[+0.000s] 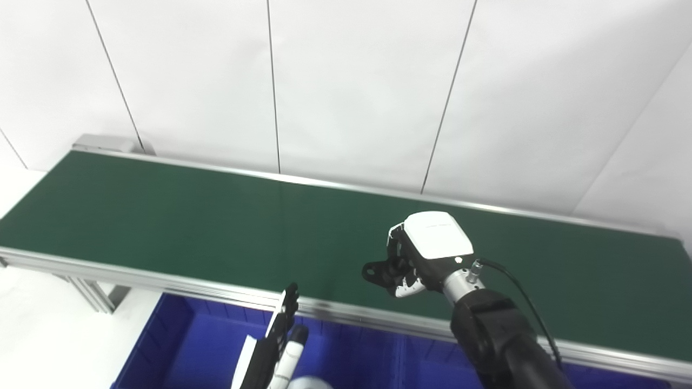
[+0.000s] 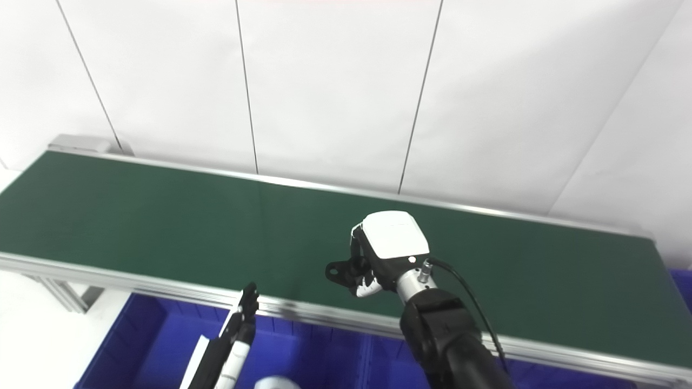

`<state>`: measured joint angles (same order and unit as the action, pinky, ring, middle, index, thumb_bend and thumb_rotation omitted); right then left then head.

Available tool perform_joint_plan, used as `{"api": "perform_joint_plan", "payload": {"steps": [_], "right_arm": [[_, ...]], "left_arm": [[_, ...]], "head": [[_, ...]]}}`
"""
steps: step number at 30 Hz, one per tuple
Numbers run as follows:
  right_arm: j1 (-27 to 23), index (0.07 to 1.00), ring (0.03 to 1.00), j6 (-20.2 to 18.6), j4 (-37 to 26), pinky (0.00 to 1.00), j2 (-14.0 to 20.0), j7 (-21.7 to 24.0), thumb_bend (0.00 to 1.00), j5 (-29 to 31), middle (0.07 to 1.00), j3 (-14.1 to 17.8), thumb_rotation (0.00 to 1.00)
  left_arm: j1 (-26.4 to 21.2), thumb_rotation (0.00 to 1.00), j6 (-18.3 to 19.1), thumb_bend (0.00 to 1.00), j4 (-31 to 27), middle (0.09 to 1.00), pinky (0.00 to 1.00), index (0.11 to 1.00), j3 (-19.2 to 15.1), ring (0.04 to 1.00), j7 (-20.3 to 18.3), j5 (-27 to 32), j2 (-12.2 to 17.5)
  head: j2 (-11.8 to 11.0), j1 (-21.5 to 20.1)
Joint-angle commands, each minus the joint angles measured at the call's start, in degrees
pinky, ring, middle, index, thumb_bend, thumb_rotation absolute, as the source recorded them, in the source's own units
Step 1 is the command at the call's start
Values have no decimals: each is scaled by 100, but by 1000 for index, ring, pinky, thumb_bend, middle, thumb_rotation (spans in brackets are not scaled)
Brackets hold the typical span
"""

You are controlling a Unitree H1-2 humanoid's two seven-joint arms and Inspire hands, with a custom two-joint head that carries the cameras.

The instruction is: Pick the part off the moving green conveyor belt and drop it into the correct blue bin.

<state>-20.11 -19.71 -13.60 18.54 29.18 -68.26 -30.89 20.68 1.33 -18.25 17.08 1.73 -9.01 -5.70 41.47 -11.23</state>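
Hovering over the near half of the green conveyor belt (image 1: 162, 216), my right hand (image 1: 419, 254) has its fingers curled under the white back plate; a dark part pokes out to the left of them. My left hand (image 1: 278, 335) stands with fingers straight and apart, holding nothing, just past the belt's near rail over the blue bin (image 1: 178, 346).

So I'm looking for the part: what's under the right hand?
Green conveyor belt lies under the right hand, bare wherever it shows. The fingers curl downward, and a dark part pokes out to the left of them.
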Motion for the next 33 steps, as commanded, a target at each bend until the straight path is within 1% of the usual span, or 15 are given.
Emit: {"api": "perform_joint_plan", "payload": {"steps": [1,2,3,4,5,6,7,11,15,21,26,29,31,32,33], "right_arm": [[115,482,180,241,-458,121,189,243,528,-262,469,9,0],[201,482,174,256,-600,117,217,425,529,-315,469,10,0],[302,483,171,264,-735,115,247,601,529,-357,469,18,0],[388,483,166,273,-862,110,254,769,529,-385,469,28,0],[507,482,163,294,-991,107,284,946,530,-431,469,36,0],[583,483,165,312,-1095,108,290,1135,530,-499,469,35,0],[627,483,170,335,-1159,113,280,1272,531,-556,469,45,0],[964,483,179,624,-1231,124,394,1430,531,-723,469,55,0],[1043,485,175,675,-1301,122,301,1884,529,-873,469,162,0],[1157,490,194,739,-1331,132,215,2425,528,-1240,469,307,0],[1271,485,184,1054,-1176,115,332,2265,532,-1592,469,368,0],[1374,489,188,1113,-1041,122,293,1761,531,-1477,469,554,0],[1431,493,301,1183,-960,224,298,1430,530,-1458,478,626,4],[1438,494,340,1205,-943,257,300,1404,529,-1604,481,617,7],[1446,617,491,1225,-926,395,301,1383,749,-1831,603,585,243]], "left_arm": [[-51,995,132,590,-309,1000,1000,1000,22,1000,-105,156,-86],[-69,998,232,588,-396,1000,1000,1000,-13,1000,-142,219,-53],[-84,999,297,587,-452,1000,1000,1000,-36,1000,-171,276,-30],[-112,1000,385,583,-526,1000,1000,1000,-80,1000,-205,344,5],[-140,1000,451,571,-579,1000,1000,1000,-118,1000,-236,403,34],[-179,1000,535,563,-652,1000,1000,1000,-169,1000,-275,459,75],[-206,1000,597,561,-704,1000,1000,1000,-208,1000,-307,493,100],[-395,1000,820,564,-892,1000,1000,1000,-372,1000,-420,623,246],[-545,994,1023,546,-1014,1000,1000,1000,-522,1000,-503,863,321],[-618,977,1263,529,-1148,1000,1000,1000,-627,1000,-609,1122,396],[-614,964,1339,529,-1191,1000,1000,1000,-634,1000,-617,1249,402],[-594,975,1361,528,-1205,1000,1000,1000,-606,1000,-606,1208,421],[-583,981,1341,529,-1199,1000,1000,1000,-586,1000,-600,1189,422],[-574,983,1317,529,-1190,1000,1000,1000,-576,1000,-601,1182,426],[-563,986,1313,523,-1186,1000,1000,1000,-574,1000,-599,1201,419]], "head": [[24,-24],[126,-194],[126,-194],[269,-390],[290,-422],[444,-628],[444,-628],[761,-1042],[963,-1272],[990,-1365],[945,-1315],[915,-1284],[885,-1256],[851,-1229],[830,-1214]]}}
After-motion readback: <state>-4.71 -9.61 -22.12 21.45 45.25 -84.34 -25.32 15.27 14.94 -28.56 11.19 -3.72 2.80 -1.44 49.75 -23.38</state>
